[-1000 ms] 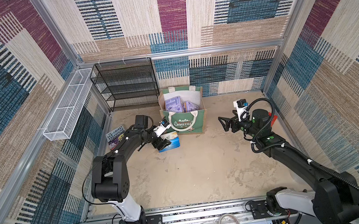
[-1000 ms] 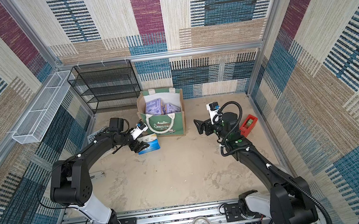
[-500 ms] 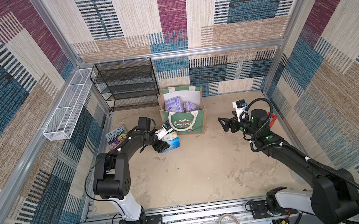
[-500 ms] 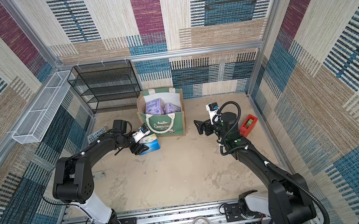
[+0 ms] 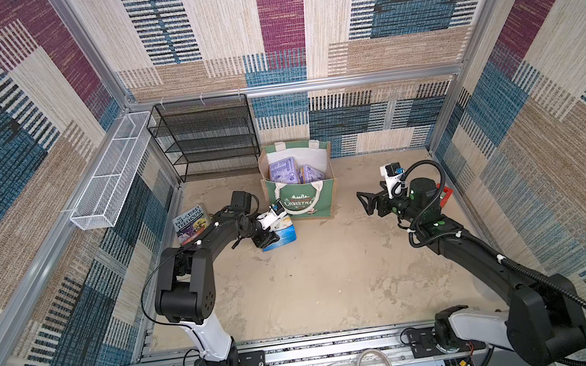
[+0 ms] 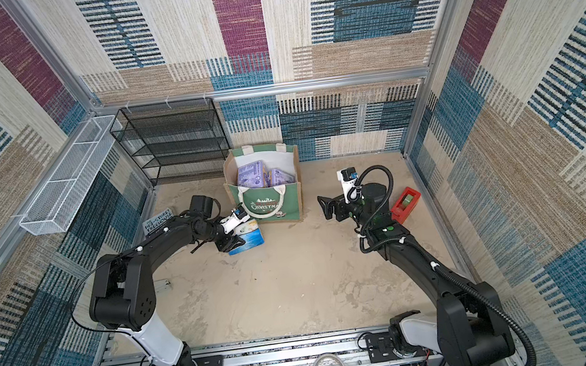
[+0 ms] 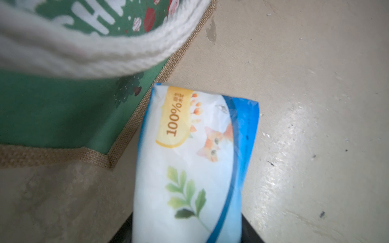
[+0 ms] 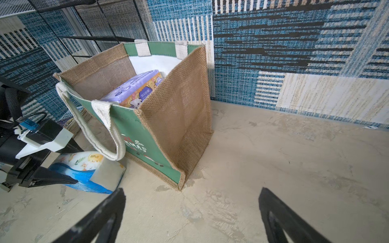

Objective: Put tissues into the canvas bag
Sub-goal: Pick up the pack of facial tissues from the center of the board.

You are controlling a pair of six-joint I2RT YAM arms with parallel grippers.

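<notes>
Now, beside the canvas bag (image 5: 322, 197), we see the left gripper (image 5: 269, 240) has dropped over the blue-white pack (image 5: 286, 236).
The lavender packs (image 5: 284, 170) sit in the bag beyond its tips. This pack lies on the floor between jaws that have narrowed; whether they pinch it yet we cannot tell. We judge further closing comes next. The right gripper (image 8: 190, 191) gapes wide, well apart.

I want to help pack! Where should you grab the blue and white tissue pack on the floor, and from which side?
Pinch the blue-white tissue pack across its long sides, near the end away from the canvas bag. Come in low from that end: it lies flat, is narrow that way, and its other end nearly meets the bag.
</notes>
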